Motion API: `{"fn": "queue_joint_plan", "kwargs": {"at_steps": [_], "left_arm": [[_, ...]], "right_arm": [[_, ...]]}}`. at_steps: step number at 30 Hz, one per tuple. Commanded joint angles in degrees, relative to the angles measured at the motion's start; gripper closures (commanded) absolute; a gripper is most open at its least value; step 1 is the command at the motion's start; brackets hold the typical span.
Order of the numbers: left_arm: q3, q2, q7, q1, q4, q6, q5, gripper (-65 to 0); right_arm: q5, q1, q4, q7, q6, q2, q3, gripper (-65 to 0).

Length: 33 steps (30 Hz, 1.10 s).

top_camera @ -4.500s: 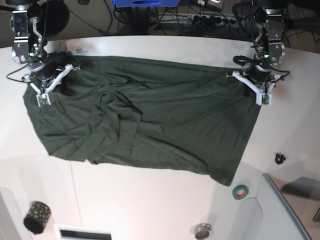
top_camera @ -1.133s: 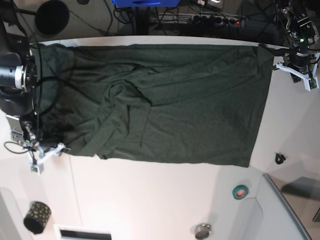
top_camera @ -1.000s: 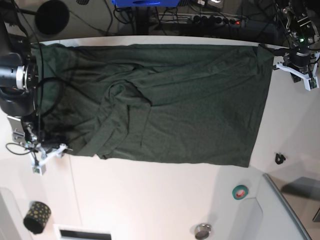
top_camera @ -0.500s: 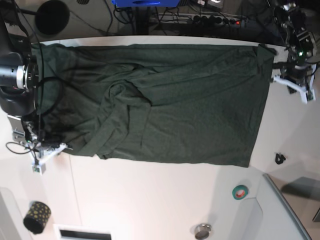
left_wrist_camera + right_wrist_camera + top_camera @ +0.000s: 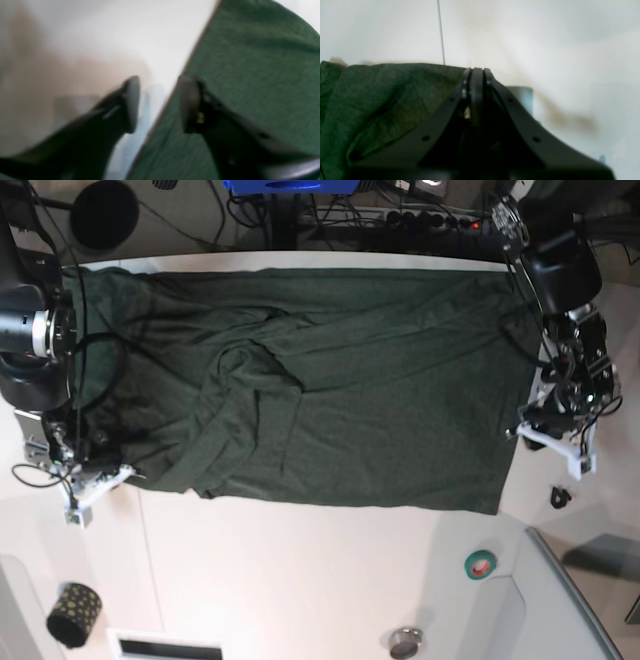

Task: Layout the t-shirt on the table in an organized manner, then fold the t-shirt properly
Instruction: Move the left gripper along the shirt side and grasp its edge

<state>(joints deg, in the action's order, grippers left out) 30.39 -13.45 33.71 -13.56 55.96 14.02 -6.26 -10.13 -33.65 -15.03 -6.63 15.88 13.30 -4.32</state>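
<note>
Right gripper (image 5: 477,72) now pressed together at the near corner of the t-shirt (image 5: 300,380), pinch on cloth unclear; left gripper (image 5: 156,102) newly spread, astride the hem, moved down that edge. Shirt lying spread across the table (image 5: 300,580), middle still rumpled; likely more smoothing ahead.

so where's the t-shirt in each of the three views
Base: the t-shirt spreads across the upper middle of the table, edge to edge between both arms.
Left wrist: it fills the right half, its straight edge running diagonally between the open fingers of the left end effector.
Right wrist: it sits lower left, beside the shut right end effector.
Shared landmark: the white table.
</note>
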Motion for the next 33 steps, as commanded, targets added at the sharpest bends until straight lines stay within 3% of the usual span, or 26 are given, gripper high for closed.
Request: {"fn": "queue_joint_plan", "kwargs": {"at_steps": [1, 7, 10, 23, 26, 30, 33], "left_arm": [[-0.5, -1.8, -1.2, -3.5, -1.8, -0.2, -0.2, -31.1], [-7.1, -3.7, -5.4, -11.0, -15.0, -0.2, -0.6, -35.4], [-7.3, -3.8, -7.5, -11.5, -16.5, -0.2, -0.3, -35.4], [-7.8, -3.7, -7.6, -10.8, -22.1, -0.2, -0.2, -34.1], [-7.8, -3.8, -9.8, -10.8, -24.2, -0.2, -0.3, -25.2], [-7.4, -3.8, -11.1, -10.8, -24.4, -0.2, -0.3, -0.2], [-7.7, -3.8, -11.2, -11.0, -24.4, -0.2, -0.3, 0.0]], "right_arm": [[0.2, -1.5, -0.6, -0.4, 0.0, 0.5, 0.1, -0.9], [0.2, -1.5, -0.6, -0.4, 0.0, 0.5, 0.1, -0.9], [0.2, -1.5, -0.6, -0.4, 0.0, 0.7, 0.1, -0.9], [0.2, -1.5, -0.6, -0.4, 0.0, 0.8, 0.1, -0.8], [0.2, -1.5, -0.6, -0.4, 0.0, 0.8, 0.1, -0.8], [0.2, -1.4, -0.6, -0.4, 0.0, 0.8, 0.1, -0.8], [0.2, -1.4, -0.6, -0.3, 0.0, 0.8, 0.1, -0.8]]}}
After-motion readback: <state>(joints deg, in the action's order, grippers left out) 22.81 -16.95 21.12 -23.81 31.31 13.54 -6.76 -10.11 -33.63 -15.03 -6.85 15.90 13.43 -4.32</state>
